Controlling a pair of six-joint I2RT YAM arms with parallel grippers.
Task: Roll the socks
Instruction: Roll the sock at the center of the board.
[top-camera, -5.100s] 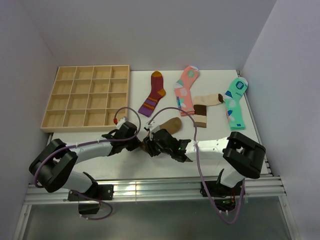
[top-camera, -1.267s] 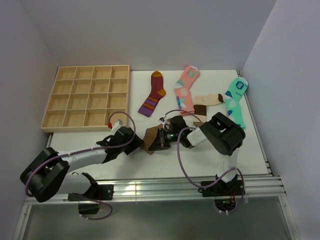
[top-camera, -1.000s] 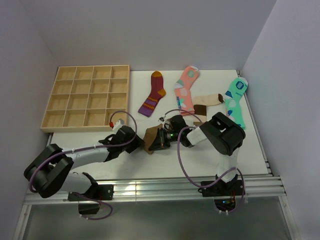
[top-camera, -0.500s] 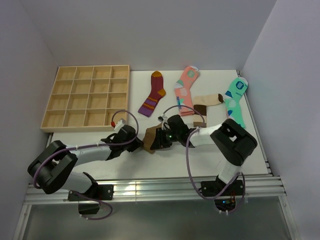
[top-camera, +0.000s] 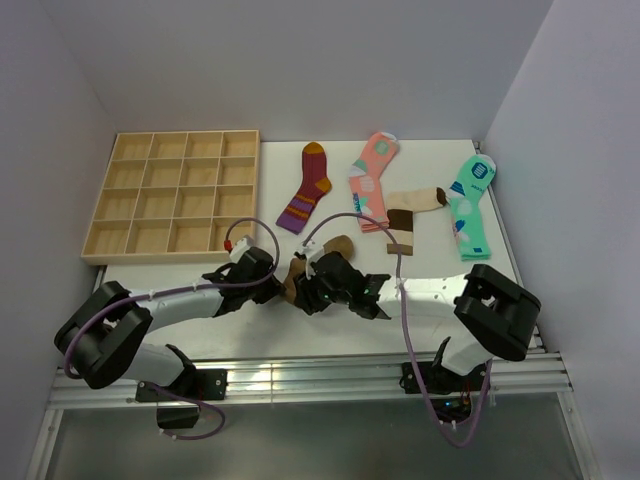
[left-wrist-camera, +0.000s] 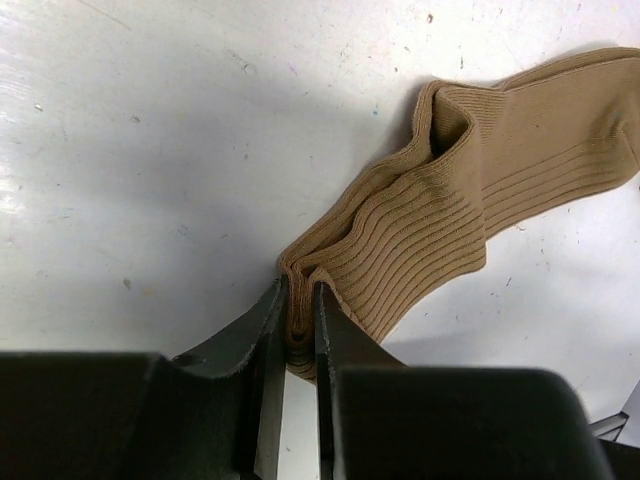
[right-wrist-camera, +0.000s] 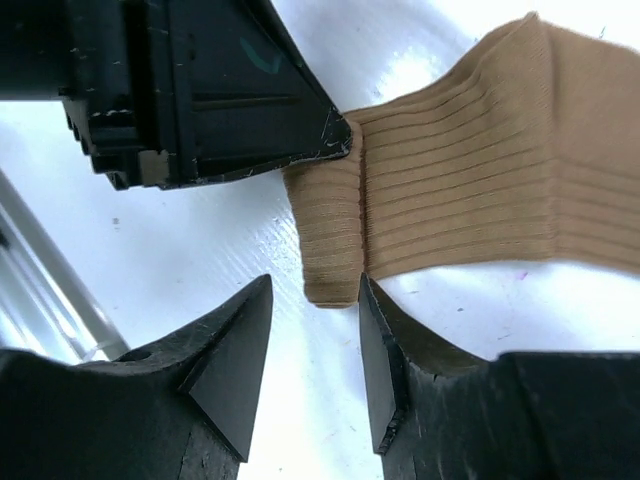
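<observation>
The brown ribbed sock (top-camera: 338, 247) lies near the table's front middle, its near end folded over into a short roll (right-wrist-camera: 333, 240). My left gripper (top-camera: 283, 283) is shut on that folded end, and the fabric is pinched between its two fingers (left-wrist-camera: 298, 300). My right gripper (top-camera: 310, 291) is open, its fingertips (right-wrist-camera: 315, 290) just short of the roll, with the right one grazing it. The left gripper's black fingers (right-wrist-camera: 200, 90) fill the upper left of the right wrist view. The beige sock (top-camera: 425, 199) with a dark band lies flat farther back right, apart from both grippers.
A wooden compartment tray (top-camera: 175, 195) sits at the back left. A maroon striped sock (top-camera: 308, 188), a pink patterned sock (top-camera: 372, 180) and a mint-green sock (top-camera: 470, 205) lie along the back. The table's front edge runs under both arms near their bases.
My left gripper has closed on the sock's folded end. My right gripper is open and has stayed close to the fold, with its arm swinging to the right.
</observation>
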